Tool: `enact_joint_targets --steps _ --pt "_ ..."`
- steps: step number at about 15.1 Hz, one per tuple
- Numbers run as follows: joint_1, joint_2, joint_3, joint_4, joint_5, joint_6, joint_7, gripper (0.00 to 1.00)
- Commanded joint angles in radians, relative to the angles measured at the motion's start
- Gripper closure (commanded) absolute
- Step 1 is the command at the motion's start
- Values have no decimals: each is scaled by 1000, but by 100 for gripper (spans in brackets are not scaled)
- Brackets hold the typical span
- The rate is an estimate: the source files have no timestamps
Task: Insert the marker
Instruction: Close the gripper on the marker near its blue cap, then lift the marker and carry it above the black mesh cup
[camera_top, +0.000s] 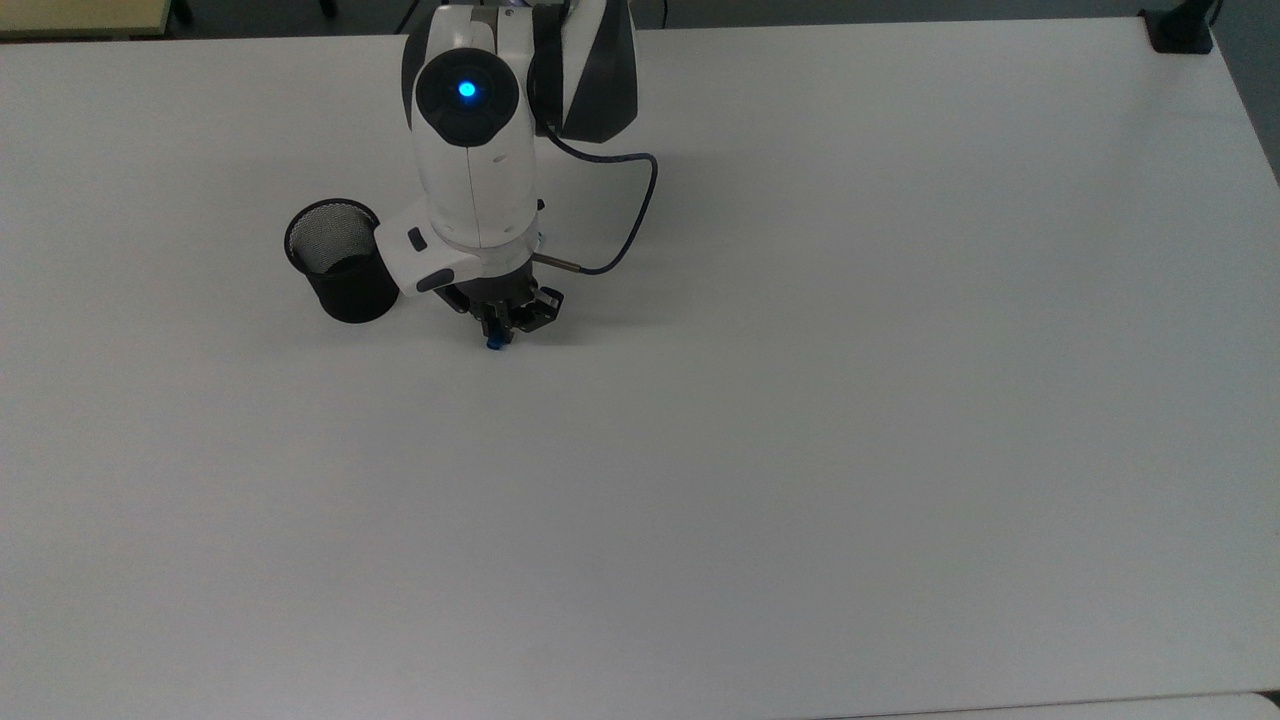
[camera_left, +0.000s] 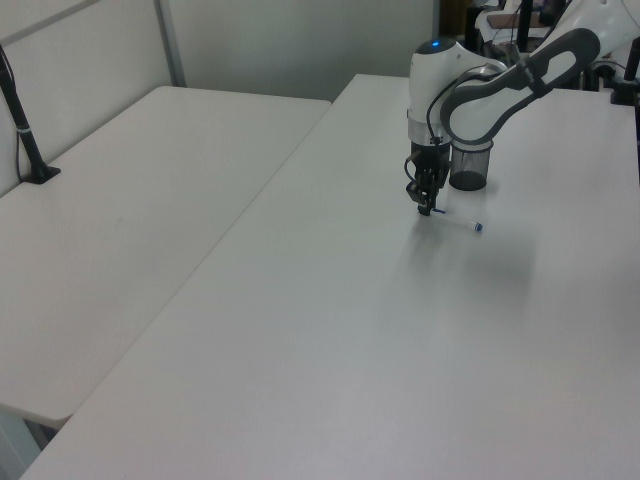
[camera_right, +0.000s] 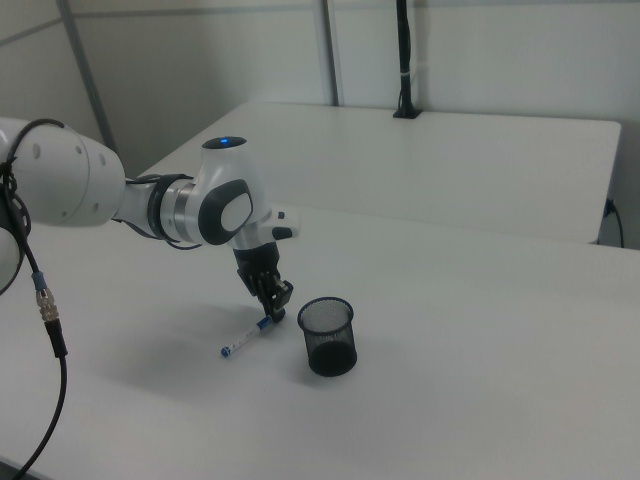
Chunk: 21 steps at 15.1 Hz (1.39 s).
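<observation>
Table: white table spanning nearly the whole top view; a second white table abuts it in the left half of the left view.
Arm: white Franka arm in the upper left of the top view, wrist pointing straight down; a dark cable loops off its side.
Cup: black mesh cup, upright, open mouth up, in the upper left of the top view, just beside the wrist on the top view's left; lower centre in the right view.
Gripper: gripper low at the tabletop, at the blue-capped end of the marker. Fingers stand narrow and appear closed on or about that end; a firm grip cannot be confirmed.
Marker: marker lies flat on the table at centre left of the right view. Its capped end sits under the gripper; a blue tip shows just below the fingers in the top view.
Governing relation: the marker's long axis runs away from the gripper towards the right view's lower left, and towards the left view's right, so the gripper is at one end, not mid-barrel. The cup stands near the gripped end, apart from the barrel.
Assessment: pick-up stage; insertion not yet done. An end grip is likely to let the barrel swing when lifted.
</observation>
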Motion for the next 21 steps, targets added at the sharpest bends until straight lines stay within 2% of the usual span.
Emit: enact_joint_targets --steps 1,4,7,13,17,21 --pt "-2 -73 3 -18 18 11 17 100" --pt "-11 -182 5 -15 21 -32 10 100" --pt "-22 -285 5 -15 59 -41 -18 100" --pt "-129 -429 3 -63 79 -24 -186 100" --pt "-191 -438 -3 -123 79 112 -271 100" --pt "-229 -426 -5 -253 78 405 -346 100"
